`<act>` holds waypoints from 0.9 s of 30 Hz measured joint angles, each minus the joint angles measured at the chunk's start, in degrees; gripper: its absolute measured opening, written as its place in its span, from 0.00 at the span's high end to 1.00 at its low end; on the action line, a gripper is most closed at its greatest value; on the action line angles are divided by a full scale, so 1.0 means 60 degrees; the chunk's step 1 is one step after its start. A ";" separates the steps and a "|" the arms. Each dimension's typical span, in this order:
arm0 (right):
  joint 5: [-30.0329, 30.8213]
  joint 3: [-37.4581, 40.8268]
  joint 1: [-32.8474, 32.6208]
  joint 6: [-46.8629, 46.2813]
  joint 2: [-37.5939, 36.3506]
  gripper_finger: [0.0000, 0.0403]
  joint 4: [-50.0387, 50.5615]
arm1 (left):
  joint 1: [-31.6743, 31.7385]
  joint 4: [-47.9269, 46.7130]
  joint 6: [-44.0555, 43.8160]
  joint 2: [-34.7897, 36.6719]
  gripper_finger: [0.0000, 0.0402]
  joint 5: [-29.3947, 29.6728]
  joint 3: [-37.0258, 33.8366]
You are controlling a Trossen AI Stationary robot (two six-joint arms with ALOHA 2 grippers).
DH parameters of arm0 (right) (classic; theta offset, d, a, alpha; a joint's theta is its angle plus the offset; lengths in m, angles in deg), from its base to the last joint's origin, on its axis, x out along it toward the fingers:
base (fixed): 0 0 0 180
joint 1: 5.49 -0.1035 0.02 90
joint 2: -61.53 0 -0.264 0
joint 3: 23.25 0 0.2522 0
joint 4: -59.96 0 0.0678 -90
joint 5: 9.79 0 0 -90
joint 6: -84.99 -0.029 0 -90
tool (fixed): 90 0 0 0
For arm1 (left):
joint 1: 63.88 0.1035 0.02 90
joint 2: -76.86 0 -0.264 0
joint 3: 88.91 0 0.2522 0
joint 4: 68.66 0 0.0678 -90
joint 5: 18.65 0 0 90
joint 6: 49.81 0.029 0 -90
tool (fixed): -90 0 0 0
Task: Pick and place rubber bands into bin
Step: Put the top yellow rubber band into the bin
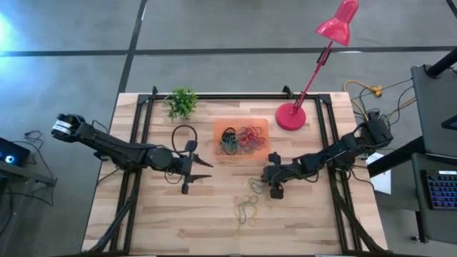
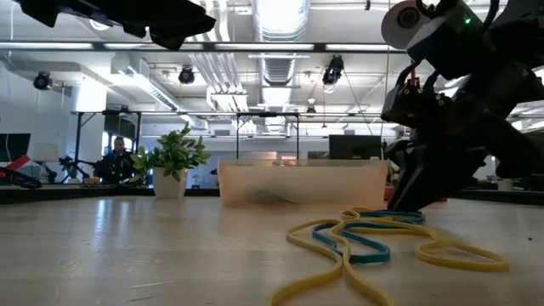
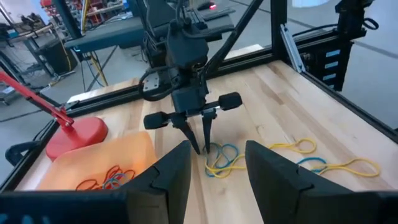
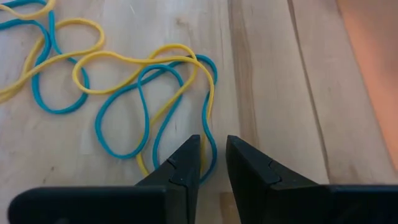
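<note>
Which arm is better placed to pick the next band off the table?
The right. The right gripper is down at the table with its narrowly open fingers astride yellow and blue rubber bands. The left gripper hovers open beside the bin, away from the loose bands.

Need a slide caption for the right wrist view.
Right gripper narrowly open, fingertips straddling tangled yellow and blue rubber bands on the table.

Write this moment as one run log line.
right pincer: down at rubber bands, nearly shut | left pincer: open, waiting | bin: holds bands
</note>
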 joint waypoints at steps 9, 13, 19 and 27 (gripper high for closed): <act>0.0019 0.0000 -0.0027 0.0256 0.0000 0.97 0.0024 | 0.0000 0.0106 -0.0003 0.0000 0.66 0.0017 0.0000; 0.0017 -0.0058 -0.0045 0.0275 -0.0004 0.98 0.0071 | 0.0000 0.0104 -0.0004 0.0000 0.66 0.0044 0.0000; -0.0115 -0.0285 -0.0112 0.0407 -0.0184 0.98 0.0095 | 0.0000 0.0095 -0.0008 0.0000 0.66 0.0051 -0.0002; -0.0140 -0.0612 -0.0278 0.0882 -0.0889 0.98 0.0100 | 0.0000 0.0063 -0.0028 0.0000 0.66 0.0058 -0.0082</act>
